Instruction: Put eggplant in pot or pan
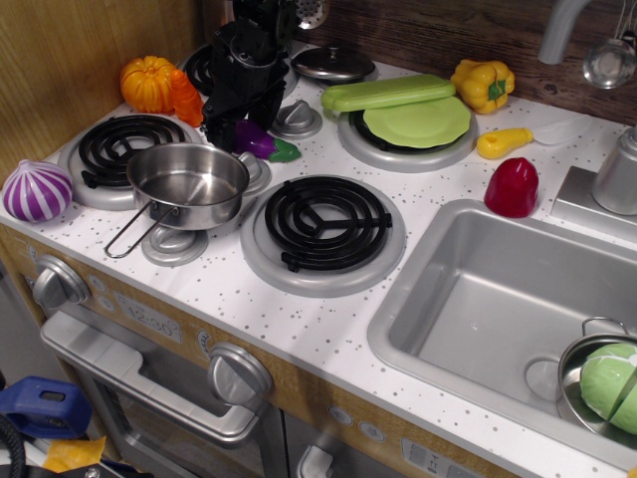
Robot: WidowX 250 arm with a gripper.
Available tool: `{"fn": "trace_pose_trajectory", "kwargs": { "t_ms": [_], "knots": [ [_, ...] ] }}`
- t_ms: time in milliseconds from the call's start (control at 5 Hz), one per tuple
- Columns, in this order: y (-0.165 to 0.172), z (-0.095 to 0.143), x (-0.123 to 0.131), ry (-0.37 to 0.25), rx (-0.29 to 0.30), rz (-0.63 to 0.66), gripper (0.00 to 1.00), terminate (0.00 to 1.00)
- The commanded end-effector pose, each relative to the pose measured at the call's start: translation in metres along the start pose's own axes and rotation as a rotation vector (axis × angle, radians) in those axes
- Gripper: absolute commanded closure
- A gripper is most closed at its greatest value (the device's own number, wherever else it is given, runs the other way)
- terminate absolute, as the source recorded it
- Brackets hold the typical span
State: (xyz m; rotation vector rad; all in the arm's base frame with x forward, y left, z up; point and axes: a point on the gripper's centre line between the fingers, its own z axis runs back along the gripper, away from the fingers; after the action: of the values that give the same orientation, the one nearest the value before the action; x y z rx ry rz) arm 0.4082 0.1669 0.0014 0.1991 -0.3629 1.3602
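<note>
The eggplant [263, 141] is dark purple with a green stem cap. It lies on the white counter between the burners, just behind the pan. The pan [189, 183] is a small shiny steel saucepan standing upright and empty on the front-left of the stove, its wire handle [130, 235] pointing front-left. My black gripper [242, 127] reaches down from the back. Its fingers are apart and low at the eggplant's purple left end, right behind the pan's rim. I cannot see whether a finger touches the eggplant.
A striped onion [36, 189] lies at the far left and an orange pumpkin [149, 83] behind it. A green plate and lid [413, 115], a yellow pepper [484, 84] and a dark red pepper [512, 186] are to the right. The sink [478, 299] holds a steel pot with a green vegetable [609, 383].
</note>
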Motion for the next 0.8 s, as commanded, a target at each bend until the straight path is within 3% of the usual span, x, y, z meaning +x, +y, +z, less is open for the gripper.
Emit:
{"fn": "trace_pose_trajectory", "kwargs": {
  "t_ms": [0, 200, 600],
  "knots": [
    [-0.001, -0.002, 0.003, -0.008, -0.013, 0.028, 1.0, 0.0],
    [-0.002, 0.002, 0.002, -0.016, -0.01, 0.031, 1.0, 0.0],
    [-0.009, 0.05, 0.011, -0.083, 0.034, 0.05, 1.0, 0.0]
  ]
}}
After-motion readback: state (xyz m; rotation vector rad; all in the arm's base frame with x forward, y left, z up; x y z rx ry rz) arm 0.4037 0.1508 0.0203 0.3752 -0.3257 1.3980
